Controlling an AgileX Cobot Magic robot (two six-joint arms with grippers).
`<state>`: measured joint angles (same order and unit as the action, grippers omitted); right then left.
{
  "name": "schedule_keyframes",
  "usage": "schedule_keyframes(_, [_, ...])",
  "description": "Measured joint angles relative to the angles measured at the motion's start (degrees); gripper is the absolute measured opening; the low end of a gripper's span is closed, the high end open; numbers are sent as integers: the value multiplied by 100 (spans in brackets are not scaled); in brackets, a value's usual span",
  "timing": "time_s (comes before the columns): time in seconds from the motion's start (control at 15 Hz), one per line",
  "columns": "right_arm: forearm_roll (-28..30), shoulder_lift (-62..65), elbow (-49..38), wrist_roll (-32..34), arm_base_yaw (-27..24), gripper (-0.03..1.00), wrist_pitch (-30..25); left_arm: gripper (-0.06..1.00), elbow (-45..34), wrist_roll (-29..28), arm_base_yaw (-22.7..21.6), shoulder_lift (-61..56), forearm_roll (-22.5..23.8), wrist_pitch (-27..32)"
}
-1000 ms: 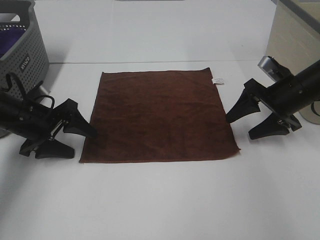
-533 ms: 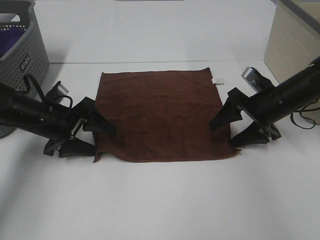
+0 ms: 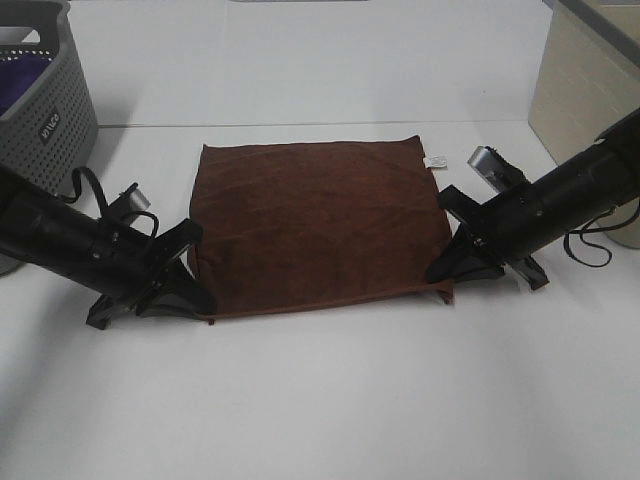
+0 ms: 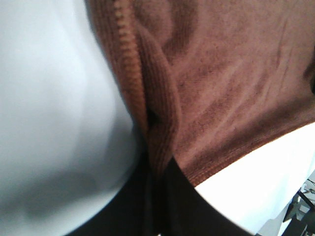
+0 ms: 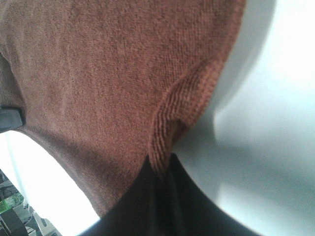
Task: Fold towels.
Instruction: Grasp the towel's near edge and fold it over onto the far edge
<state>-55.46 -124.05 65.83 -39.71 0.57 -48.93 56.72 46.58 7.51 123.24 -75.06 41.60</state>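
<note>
A dark brown towel [image 3: 315, 225] lies spread on the white table, with a small white tag at its far right corner. My left gripper [image 3: 195, 290] is shut on the towel's near left corner; the left wrist view shows the hem [image 4: 157, 128] pinched and bunched between the jaws. My right gripper [image 3: 445, 270] is shut on the near right corner; the right wrist view shows the folded hem [image 5: 170, 128] clamped the same way. The near edge of the towel is drawn inward and slightly lifted between the two grippers.
A grey perforated basket [image 3: 45, 100] with purple cloth inside stands at the far left. A beige box [image 3: 585, 85] stands at the far right. The white table [image 3: 320, 400] extends toward the front.
Both grippers moved inward from beside the towel onto its near corners and closed on them. The near edge has pulled in and risen slightly.
</note>
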Motion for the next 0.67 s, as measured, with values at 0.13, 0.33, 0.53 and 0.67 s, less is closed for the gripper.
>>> schedule_keyframes(0.13, [178, 0, 0, 172, 0, 0, -178, 1, 0, -350, 0, -6, 378, 206])
schedule_keyframes(0.33, [384, 17, -86, 332, 0, 0, -607, 1, -229, -705, 11, -258, 940, 275])
schedule_keyframes(0.53, [384, 372, -882, 350, 11, 0, -458, 1, -837, -768, 11, -699, 1043, 132])
schedule_keyframes(0.67, [355, 751, -1667, 350, 17, 0, -344, 0, -1335, -773, 11, -779, 1014, 183])
